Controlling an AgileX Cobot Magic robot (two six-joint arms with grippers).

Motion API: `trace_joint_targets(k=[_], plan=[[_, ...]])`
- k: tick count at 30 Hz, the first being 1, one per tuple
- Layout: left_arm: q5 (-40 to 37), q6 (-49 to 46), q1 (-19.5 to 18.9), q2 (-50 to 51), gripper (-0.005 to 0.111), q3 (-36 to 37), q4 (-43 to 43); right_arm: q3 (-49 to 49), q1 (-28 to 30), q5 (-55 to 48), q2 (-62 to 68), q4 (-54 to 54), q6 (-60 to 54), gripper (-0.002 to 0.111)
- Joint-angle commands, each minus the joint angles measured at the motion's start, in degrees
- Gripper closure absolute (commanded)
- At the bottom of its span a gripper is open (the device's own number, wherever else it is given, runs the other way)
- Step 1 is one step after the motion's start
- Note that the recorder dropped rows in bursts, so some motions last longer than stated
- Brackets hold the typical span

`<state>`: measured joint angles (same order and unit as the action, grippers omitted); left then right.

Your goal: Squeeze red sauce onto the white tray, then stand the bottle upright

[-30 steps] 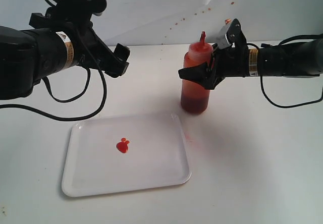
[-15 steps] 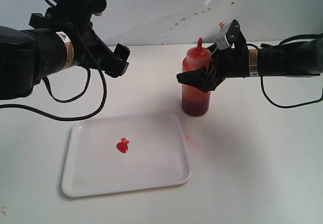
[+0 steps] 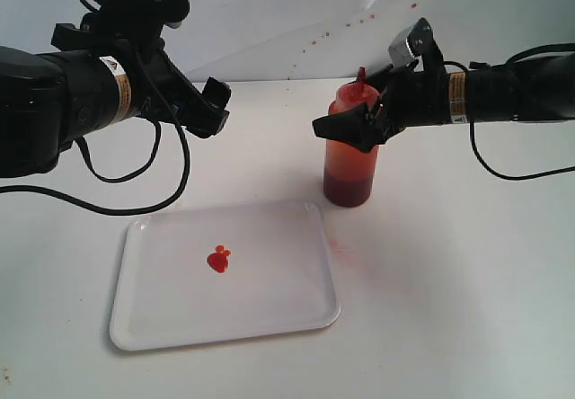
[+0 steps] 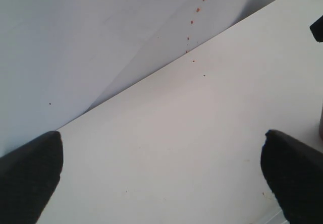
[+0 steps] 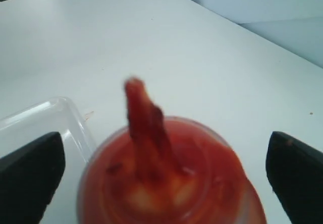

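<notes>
Red-nozzled bottle point(image 3: 349, 164), white tray point(image 3: 269, 278): one each

Two matte black arms point(image 3: 45, 102), looping black cables point(image 3: 188, 161), yellow-and-white label bands point(image 3: 115, 93), black wedge jaws

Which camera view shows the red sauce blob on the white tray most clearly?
The exterior view: the red sauce lies in full sight on the white tray, unobstructed. The right wrist view shows only a tray corner beside the bottle, no blob. The left wrist view shows no blob either.
</notes>
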<state>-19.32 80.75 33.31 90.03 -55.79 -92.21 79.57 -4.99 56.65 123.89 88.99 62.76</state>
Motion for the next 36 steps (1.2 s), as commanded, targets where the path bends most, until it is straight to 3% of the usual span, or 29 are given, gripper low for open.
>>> trace_joint_targets(k=[1, 22, 24, 27, 28, 31, 33, 36], plan=[[-0.4, 0.1, 0.2, 0.1, 0.003, 0.2, 0.4, 0.2, 0.3, 1.3, -3.1, 2.0, 3.9, 0.007], [-0.4, 0.1, 0.2, 0.1, 0.004, 0.2, 0.5, 0.2, 0.4, 0.5, -21.9, 1.1, 14.6, 0.008], [-0.4, 0.0, 0.2, 0.1, 0.016, 0.2, 0.5, 0.2, 0.4, -1.5, -25.0, 1.1, 16.2, 0.009], [-0.4, 0.0, 0.2, 0.1, 0.06, 0.2, 1.0, 0.2, 0.4, -6.5, -29.3, 1.1, 17.9, 0.011], [0.0, 0.0, 0.2, 0.1, 0.104, 0.2, 2.3, 0.2, 0.4, -10.5, -31.9, 1.5, 18.3, 0.013], [0.0, -0.1, 0.2, 0.1, 0.105, 0.2, 6.0, 0.2, 0.4, -18.4, -36.6, 4.0, 22.0, 0.018], [0.0, -0.1, 0.2, 0.1, 0.105, 0.2, 6.6, 0.2, 0.4, -22.1, -38.9, 7.0, 30.5, 0.027], [0.0, -0.1, 0.2, 0.1, 0.105, 0.2, 6.6, 0.2, 0.4, -25.9, -40.6, 11.0, 41.3, 0.074]])
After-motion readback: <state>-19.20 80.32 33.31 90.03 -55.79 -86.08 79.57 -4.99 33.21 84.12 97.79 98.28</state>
